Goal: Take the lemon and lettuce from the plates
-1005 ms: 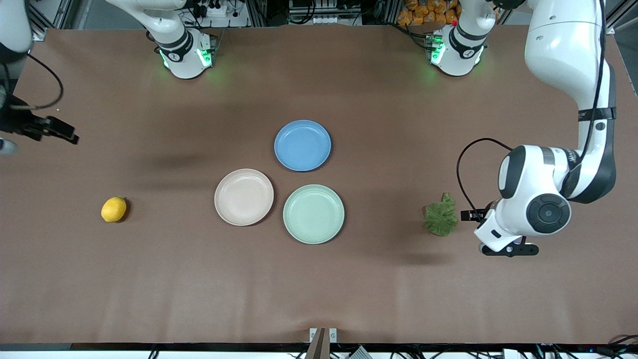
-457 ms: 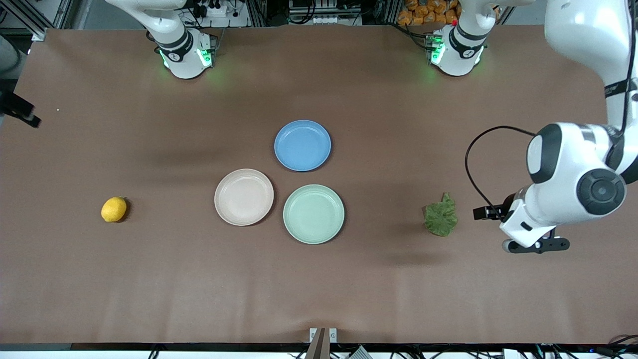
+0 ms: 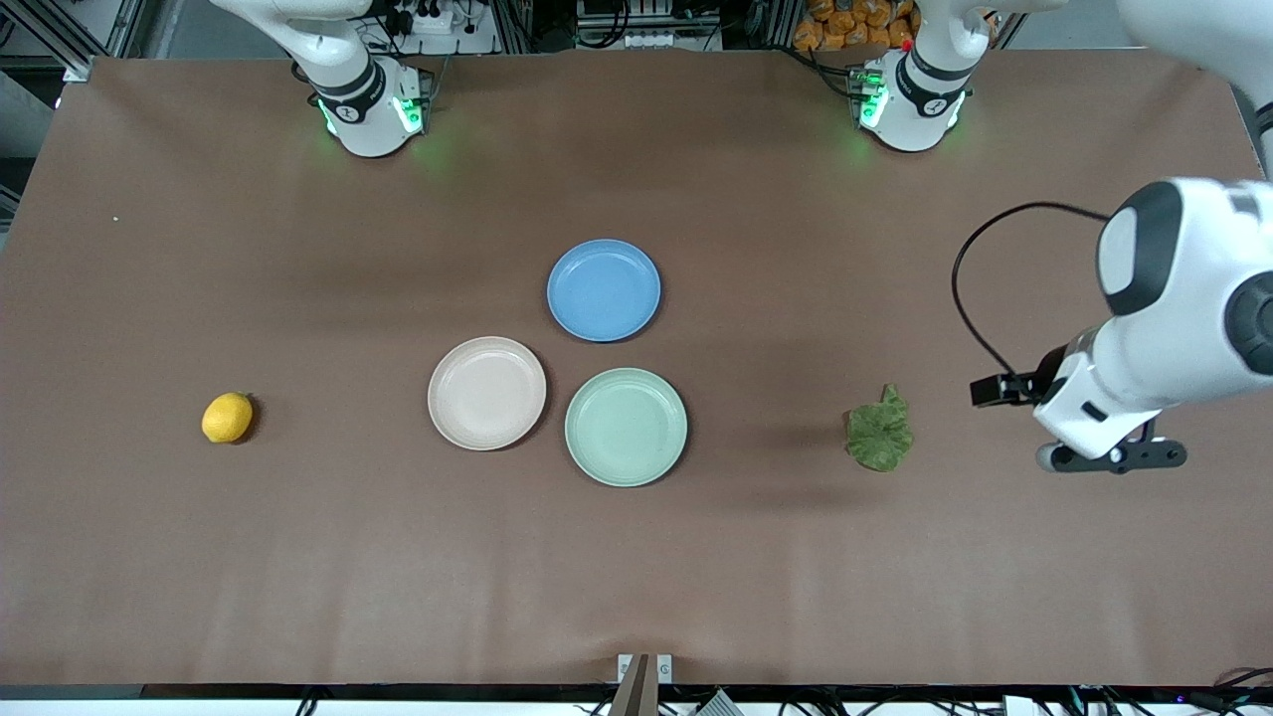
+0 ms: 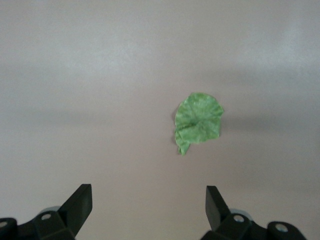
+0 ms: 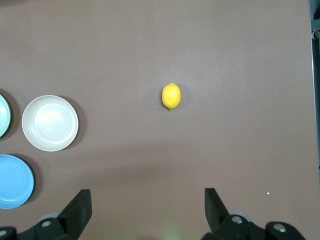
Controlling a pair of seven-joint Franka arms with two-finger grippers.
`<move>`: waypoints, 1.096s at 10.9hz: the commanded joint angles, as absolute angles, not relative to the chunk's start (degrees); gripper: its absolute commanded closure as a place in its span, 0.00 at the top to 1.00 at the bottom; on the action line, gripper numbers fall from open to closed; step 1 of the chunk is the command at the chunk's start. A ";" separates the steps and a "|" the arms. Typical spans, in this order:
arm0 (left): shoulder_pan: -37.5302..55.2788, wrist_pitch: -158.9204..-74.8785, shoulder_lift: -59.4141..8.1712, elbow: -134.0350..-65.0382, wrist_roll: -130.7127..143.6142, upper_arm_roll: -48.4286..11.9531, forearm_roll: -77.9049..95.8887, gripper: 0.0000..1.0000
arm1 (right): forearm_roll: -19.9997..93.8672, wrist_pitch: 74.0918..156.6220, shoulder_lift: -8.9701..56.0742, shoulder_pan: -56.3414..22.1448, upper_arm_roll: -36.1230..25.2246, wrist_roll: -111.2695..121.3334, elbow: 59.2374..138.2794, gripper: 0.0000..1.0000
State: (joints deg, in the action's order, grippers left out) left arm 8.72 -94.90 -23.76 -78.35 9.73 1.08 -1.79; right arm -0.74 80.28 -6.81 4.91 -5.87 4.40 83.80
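Observation:
The yellow lemon (image 3: 228, 418) lies on the bare table toward the right arm's end, apart from the plates; it also shows in the right wrist view (image 5: 171, 96). The green lettuce (image 3: 879, 430) lies on the table toward the left arm's end, and also shows in the left wrist view (image 4: 197, 121). The beige-pink plate (image 3: 486, 393) and the mint green plate (image 3: 626, 426) are both empty. My left gripper (image 4: 149, 205) is open and empty, high over the table beside the lettuce. My right gripper (image 5: 147, 205) is open and empty, high over the table near the lemon, and out of the front view.
An empty blue plate (image 3: 604, 289) sits farther from the front camera than the other two plates. The left arm's wrist (image 3: 1144, 378) hangs over the table, in from the edge at its own end. The table edge (image 5: 311, 100) runs well away from the lemon.
The left arm has risen and drawn away from the lettuce toward its end of the table. The right arm has moved out of the front view. Lemon and lettuce have not moved.

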 commanded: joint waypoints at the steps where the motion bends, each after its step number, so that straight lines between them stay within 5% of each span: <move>1: 8.52 -91.24 -19.96 -78.75 7.91 1.32 -1.23 1.00 | -1.32 79.54 -5.01 3.87 -5.80 3.96 82.97 1.00; 8: 8.61 -84.20 -14.34 -78.57 5.19 1.14 -2.64 1.00 | -1.67 84.73 4.21 1.93 -5.80 4.13 78.41 1.00; 12: 8.53 -84.37 -10.56 -78.57 5.10 1.49 -2.55 1.00 | -1.58 84.03 4.31 2.28 -5.89 5.01 78.40 1.00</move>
State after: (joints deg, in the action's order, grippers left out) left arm 8.69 -84.95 -13.11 -77.96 6.70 1.37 -1.85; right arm -0.78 85.58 3.82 2.29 -5.70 4.55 80.45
